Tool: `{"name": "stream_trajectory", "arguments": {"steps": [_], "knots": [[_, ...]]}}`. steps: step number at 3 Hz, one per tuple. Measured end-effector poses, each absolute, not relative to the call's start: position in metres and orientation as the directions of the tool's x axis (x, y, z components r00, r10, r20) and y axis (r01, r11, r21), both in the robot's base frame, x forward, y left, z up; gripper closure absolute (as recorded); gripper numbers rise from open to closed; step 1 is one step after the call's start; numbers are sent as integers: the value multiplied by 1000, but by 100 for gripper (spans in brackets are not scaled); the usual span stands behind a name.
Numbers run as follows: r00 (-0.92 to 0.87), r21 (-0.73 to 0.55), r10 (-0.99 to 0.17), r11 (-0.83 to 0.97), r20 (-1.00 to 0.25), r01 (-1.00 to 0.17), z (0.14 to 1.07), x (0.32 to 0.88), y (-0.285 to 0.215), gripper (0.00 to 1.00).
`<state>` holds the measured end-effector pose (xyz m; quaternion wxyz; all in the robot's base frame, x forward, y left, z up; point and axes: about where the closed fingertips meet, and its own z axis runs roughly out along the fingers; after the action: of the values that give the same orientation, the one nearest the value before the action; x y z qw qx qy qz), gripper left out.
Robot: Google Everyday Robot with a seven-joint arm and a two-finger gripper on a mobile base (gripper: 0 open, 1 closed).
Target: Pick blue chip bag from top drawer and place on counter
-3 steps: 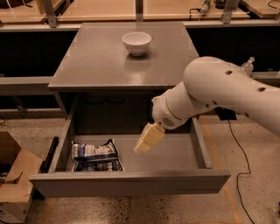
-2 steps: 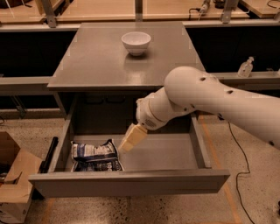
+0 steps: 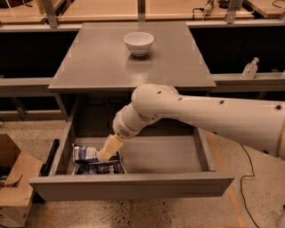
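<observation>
Currently reaching | I have the gripper (image 3: 109, 149) down in the top drawer (image 3: 133, 186), touching or just above the blue chip bag (image 3: 90, 156) at its front-left, below the counter (image 3: 98, 67) front edge | grip: cannot tell | bag unlifted; lift and placing on counter remain.

one bowl (image 3: 138, 43), one bag (image 3: 90, 156), one drawer (image 3: 133, 186); gripper fingers (image 3: 110, 148) at bag

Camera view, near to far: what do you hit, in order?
top drawer front → blue chip bag → counter → white bowl → wooden bench. The gripper hangs over the bag at the drawer's left, so it is unranked.
</observation>
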<state>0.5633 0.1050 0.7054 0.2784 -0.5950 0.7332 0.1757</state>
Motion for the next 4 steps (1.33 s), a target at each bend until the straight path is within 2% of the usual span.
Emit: {"name": "stream_trajectory", "arguments": {"steps": [1,2,4], "knots": [[-123,-21,-794,168,-596,-986,668,556,146,0],[-133,33,-812,139,-568,-990,635,550,167,16],[-177,60,-818,173,-547,-983,619,545,159,62]]}}
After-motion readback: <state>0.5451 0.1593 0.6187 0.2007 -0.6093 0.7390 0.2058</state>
